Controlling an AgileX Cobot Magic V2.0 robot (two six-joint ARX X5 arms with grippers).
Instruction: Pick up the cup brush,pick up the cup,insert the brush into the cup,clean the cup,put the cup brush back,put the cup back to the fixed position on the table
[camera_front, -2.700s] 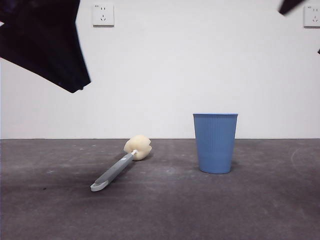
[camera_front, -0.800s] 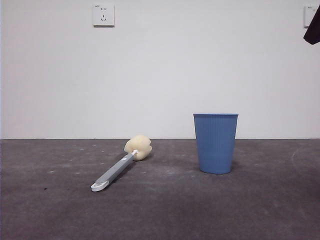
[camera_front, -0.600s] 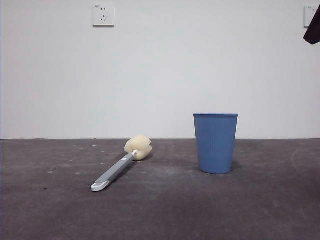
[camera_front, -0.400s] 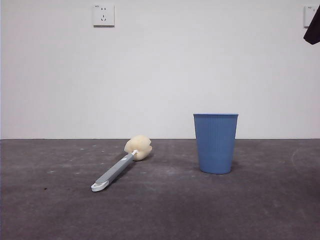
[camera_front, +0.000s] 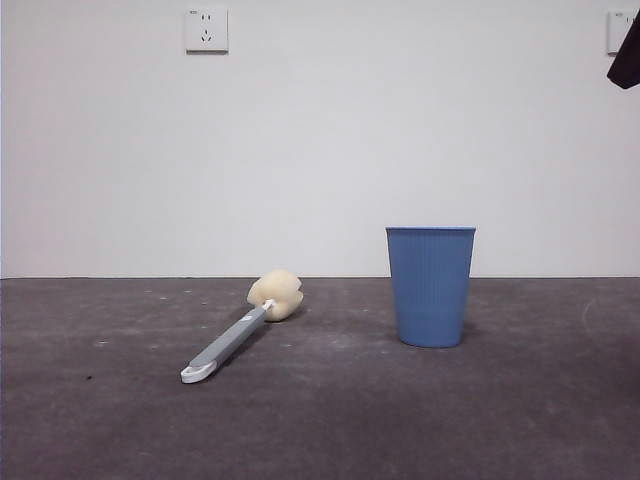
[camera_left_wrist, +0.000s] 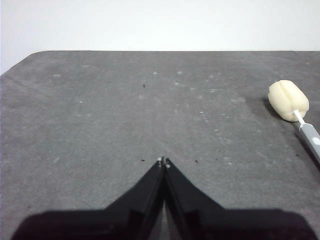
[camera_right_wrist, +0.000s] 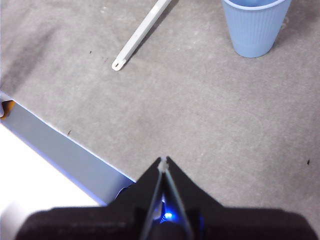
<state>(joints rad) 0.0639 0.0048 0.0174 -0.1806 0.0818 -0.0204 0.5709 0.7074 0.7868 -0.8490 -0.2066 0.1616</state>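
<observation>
Both claws, left claw (camera_left_wrist: 164, 161) and right claw (camera_right_wrist: 163, 160), closed, empty.

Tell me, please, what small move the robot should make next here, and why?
Probably open the left claw and bring it toward the cup brush. The brush lies flat on the table, untouched, beside the upright blue cup; both claws are shut and empty, and the brush's sponge head shows in the left wrist view.

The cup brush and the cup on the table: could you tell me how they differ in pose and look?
The cup brush lies flat on the table, while the cup stands upright, mouth up. The cup brush is thin, grey-handled with a pale-yellow sponge head; the cup is broad, blue and ribbed. Both rest on the table, apart from each other, and neither gripper holds them.
</observation>
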